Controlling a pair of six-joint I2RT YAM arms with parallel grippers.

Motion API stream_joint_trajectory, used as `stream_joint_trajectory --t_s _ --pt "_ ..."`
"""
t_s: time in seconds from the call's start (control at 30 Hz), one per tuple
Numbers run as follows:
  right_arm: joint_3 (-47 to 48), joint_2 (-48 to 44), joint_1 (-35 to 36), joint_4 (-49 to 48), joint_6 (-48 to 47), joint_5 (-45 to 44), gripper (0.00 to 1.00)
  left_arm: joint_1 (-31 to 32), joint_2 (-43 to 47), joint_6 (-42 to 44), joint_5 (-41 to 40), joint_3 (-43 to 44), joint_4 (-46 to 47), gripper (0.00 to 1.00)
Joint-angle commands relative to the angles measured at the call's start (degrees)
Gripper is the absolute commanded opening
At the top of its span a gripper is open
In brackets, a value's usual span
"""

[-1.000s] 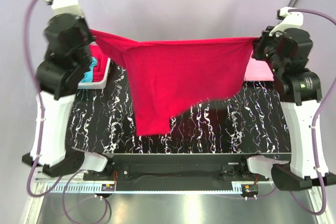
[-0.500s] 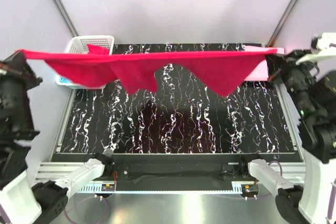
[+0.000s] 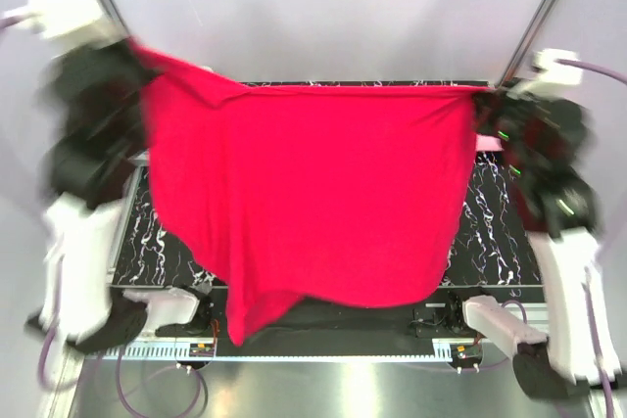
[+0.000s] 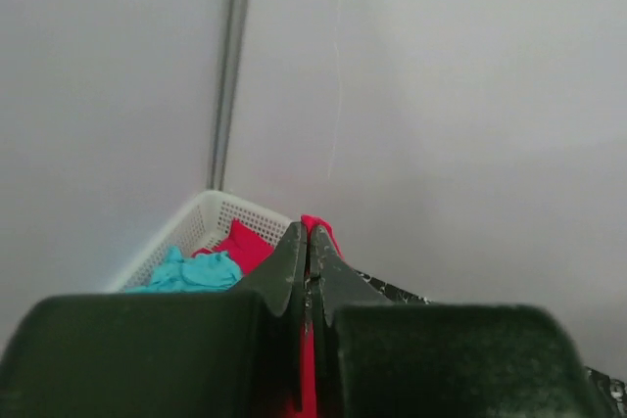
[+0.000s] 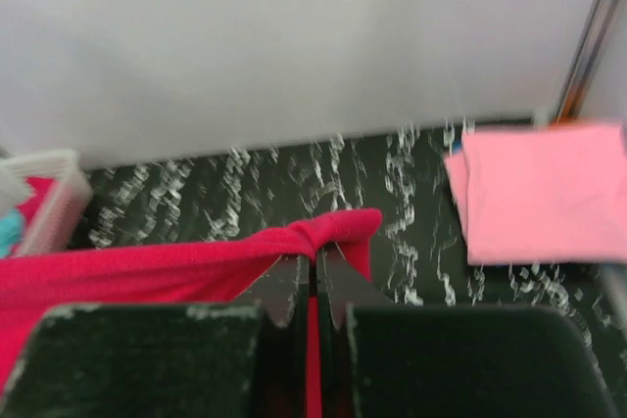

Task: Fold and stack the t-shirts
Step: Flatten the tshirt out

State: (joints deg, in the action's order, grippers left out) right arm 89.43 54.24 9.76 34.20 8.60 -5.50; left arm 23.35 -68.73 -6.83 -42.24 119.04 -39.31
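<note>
A crimson red t-shirt [image 3: 313, 193] hangs stretched between both arms, spread wide above the table and covering most of it in the top view. My left gripper [image 3: 147, 54] is shut on its upper left corner; in the left wrist view [image 4: 310, 242] red cloth shows between the closed fingers. My right gripper [image 3: 477, 97] is shut on the upper right corner, where bunched red fabric [image 5: 323, 234] pokes out past the fingertips. A folded light pink t-shirt [image 5: 544, 193] lies on the table at the far right.
A white lattice basket [image 4: 211, 217] stands at the back left with a turquoise shirt [image 4: 191, 271] and a red shirt [image 4: 245, 247] in it. The black marbled table [image 5: 255, 183] lies below. Grey walls and metal frame posts [image 3: 544, 2] close in the cell.
The shirt was pulled out flat and wide half a second ago; now both arms are lower and closer in, and the cloth hangs down in a broad sheet toward the near edge.
</note>
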Motion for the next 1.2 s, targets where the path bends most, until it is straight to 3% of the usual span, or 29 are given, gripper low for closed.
stream_joint_trajectory --t_s 0.0,0.13,0.17,0.3,0.5,0.53,0.57,0.6,0.63,0.67,0.73,0.77,0.97,1.17 --pt "-13.2 12.1 -0.7 -8.9 5.4 -8.5 0.00 -0.5 -15.6 -7.7 -1.5 -6.7 -0.9 0.00" --pt "-18.8 24.6 -1.6 -20.2 11.0 -6.5 0.00 -1.0 -29.6 -15.6 0.3 -10.2 0.6 0.00" --pt "-18.4 27.7 -2.2 -21.1 11.5 -5.0 0.00 -1.6 -36.7 -17.4 0.7 -9.2 0.6 0.00" --pt "-9.3 46.3 -5.0 -23.1 12.8 1.6 0.00 -3.8 -52.7 -20.3 1.7 3.0 -1.5 0.00" --pt "5.1 61.7 -5.8 -23.6 10.6 7.1 0.02 -5.3 -68.2 -17.8 2.4 17.7 1.9 0.05" --pt "6.5 62.7 -6.0 -23.6 10.1 8.2 0.09 -5.4 -68.6 -17.4 2.1 17.5 3.3 0.05" --pt "8.5 64.2 -6.1 -23.7 10.1 9.6 0.17 -5.5 -68.5 -16.9 2.4 16.0 6.7 0.15" --pt "9.4 64.8 -6.1 -23.9 9.7 10.7 0.36 -5.8 -67.6 -16.6 3.6 14.8 8.4 0.27" --pt "10.6 65.4 -6.2 -23.4 8.8 11.5 0.56 -6.0 -66.7 -16.3 3.5 13.3 10.2 0.39" --pt "11.2 65.5 -6.2 -23.2 9.1 11.6 0.99 -6.0 -65.8 -14.6 3.2 11.3 14.8 0.70" --pt "11.6 64.9 -6.2 -23.1 8.4 12.3 1.00 -6.0 -62.2 -13.4 3.6 5.3 18.9 0.94" --pt "11.2 63.8 -6.1 -23.4 7.9 12.7 1.00 -6.0 -61.0 -12.3 3.8 2.0 22.4 0.99" --pt "8.4 58.9 -6.1 -22.7 7.0 12.0 1.00 -6.0 -54.5 -12.5 3.7 -4.8 25.1 0.99" --pt "-1.4 51.3 -6.0 -20.1 9.4 8.7 1.00 -3.4 -43.0 -15.2 8.0 -18.4 22.2 0.99"
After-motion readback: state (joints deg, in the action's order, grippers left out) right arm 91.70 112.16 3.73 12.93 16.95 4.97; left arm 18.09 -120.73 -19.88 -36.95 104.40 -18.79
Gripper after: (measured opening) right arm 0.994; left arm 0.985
